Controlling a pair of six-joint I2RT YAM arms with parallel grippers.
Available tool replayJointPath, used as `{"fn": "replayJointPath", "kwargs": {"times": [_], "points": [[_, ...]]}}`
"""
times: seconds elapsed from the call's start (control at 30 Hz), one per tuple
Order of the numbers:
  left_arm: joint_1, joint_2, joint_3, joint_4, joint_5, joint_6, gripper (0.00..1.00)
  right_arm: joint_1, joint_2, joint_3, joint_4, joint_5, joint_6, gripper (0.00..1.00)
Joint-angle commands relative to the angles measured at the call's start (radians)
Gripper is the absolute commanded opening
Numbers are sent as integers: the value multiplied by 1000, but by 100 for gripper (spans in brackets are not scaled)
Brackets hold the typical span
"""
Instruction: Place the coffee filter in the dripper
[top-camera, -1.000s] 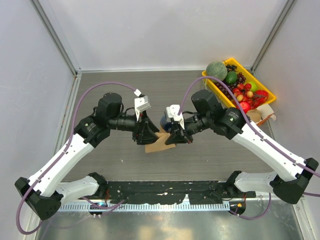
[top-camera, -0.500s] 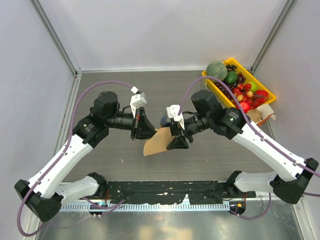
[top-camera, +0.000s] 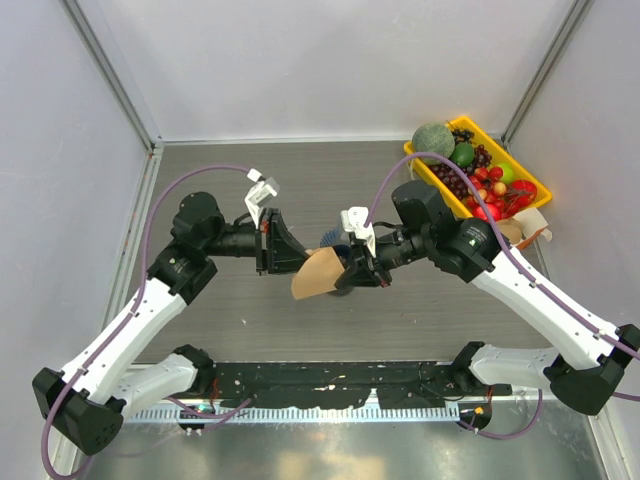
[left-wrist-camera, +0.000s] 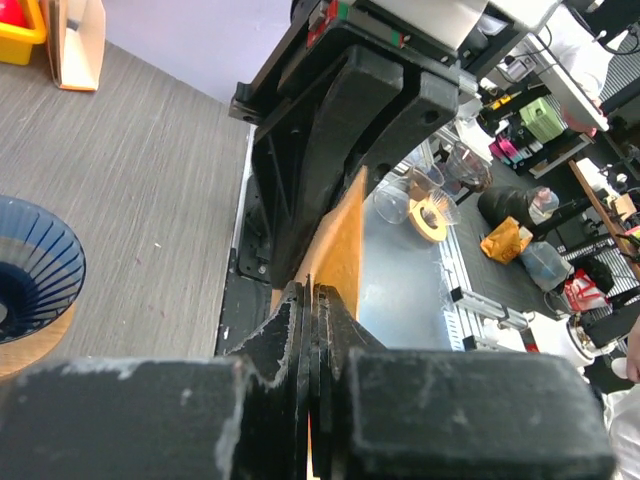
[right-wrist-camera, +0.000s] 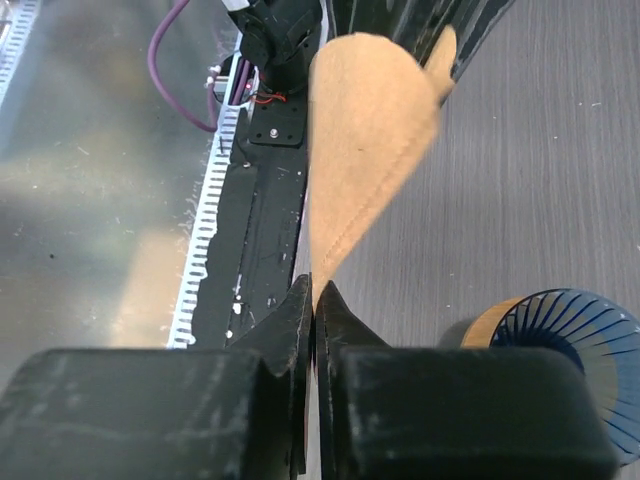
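Tan paper, the coffee filter (top-camera: 316, 274) is held flat above the grey table (top-camera: 230, 315), between the two arms. The left gripper (left-wrist-camera: 310, 298) is clamped tight on one edge of it, and the right gripper (right-wrist-camera: 313, 300) is pinched on its pointed end. The dark blue ribbed dripper (right-wrist-camera: 572, 345) stands just beside the filter on an orange-brown cup (right-wrist-camera: 482, 322). A yellow fruit tray (top-camera: 530, 180) sits at the far right.
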Motion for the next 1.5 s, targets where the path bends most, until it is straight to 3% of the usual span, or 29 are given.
{"fn": "replayJointPath", "kwargs": {"times": [0.0,0.07,0.2,0.6,0.8,1.37,1.43,1.47], "points": [[7,-15,-21,126,0,-63,0,-3,-5,4,62,-39,50,5],[5,-9,14,26,-5,13,27,-3,-4,4,48,-42,45,5],[1,9,78,-74,-25,90,37,-1,2,-8,22,-27,21,5],[-42,61,220,-292,-78,288,43,-1,13,-23,10,-28,16,5],[-68,66,198,-355,-106,348,44,0,13,1,10,-42,7,5],[-96,55,102,-309,-76,337,46,-1,32,64,0,-67,-1,5],[-96,61,92,-280,-68,314,41,-1,33,64,0,-73,1,5],[-97,64,91,-264,-63,299,34,-1,33,66,0,-71,1,5]]}}
